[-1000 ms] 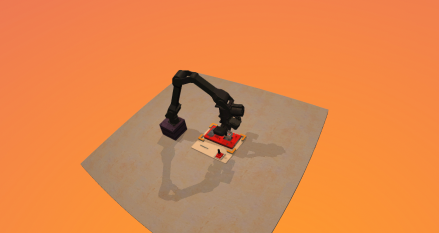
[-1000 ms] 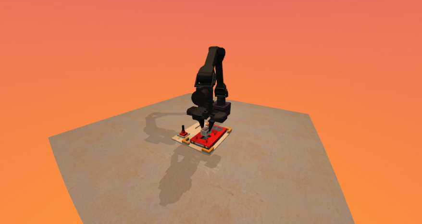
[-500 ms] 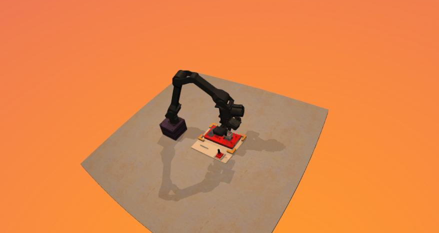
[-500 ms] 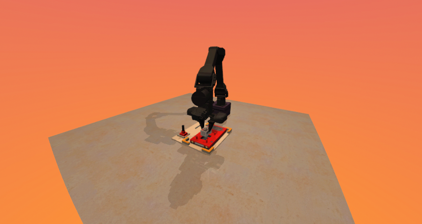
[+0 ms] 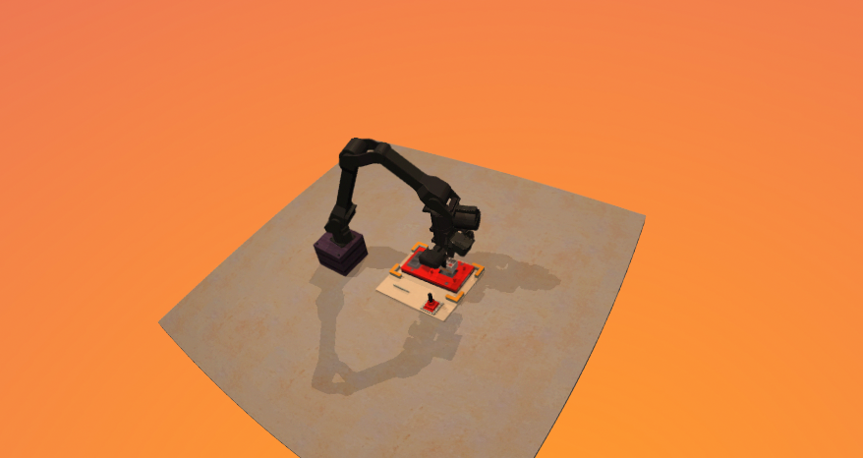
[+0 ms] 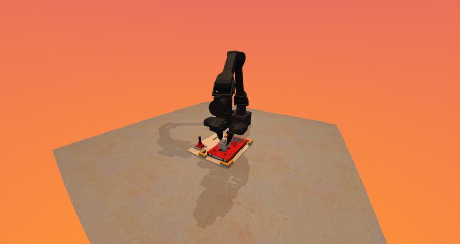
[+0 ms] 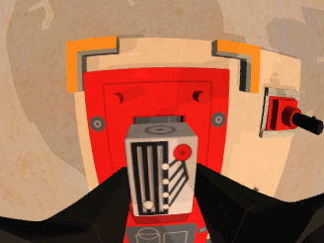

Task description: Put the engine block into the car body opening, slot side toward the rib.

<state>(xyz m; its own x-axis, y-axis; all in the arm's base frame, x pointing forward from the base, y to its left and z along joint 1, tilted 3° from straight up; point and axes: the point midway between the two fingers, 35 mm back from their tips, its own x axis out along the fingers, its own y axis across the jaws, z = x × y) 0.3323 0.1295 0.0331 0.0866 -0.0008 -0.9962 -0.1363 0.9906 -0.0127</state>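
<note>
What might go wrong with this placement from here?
The gripper is shut on the engine block, above the car body.

1. The block covers most of the opening in the wrist view, so misalignment could catch an edge.
2. Red pegs stand nearby; fingers might brush them when withdrawing.

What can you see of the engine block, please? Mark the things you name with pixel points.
The engine block (image 5: 450,263) (image 6: 222,144) (image 7: 161,173) is a light grey box, plastic-looking, with dark stripes, white dots and a red disc on its top face, and a ring mark on one side. The gripper (image 5: 447,261) (image 6: 224,140) (image 7: 161,172) pinches it above the red car body (image 5: 458,280) (image 6: 237,147) (image 7: 101,163); seating is unclear.
</note>
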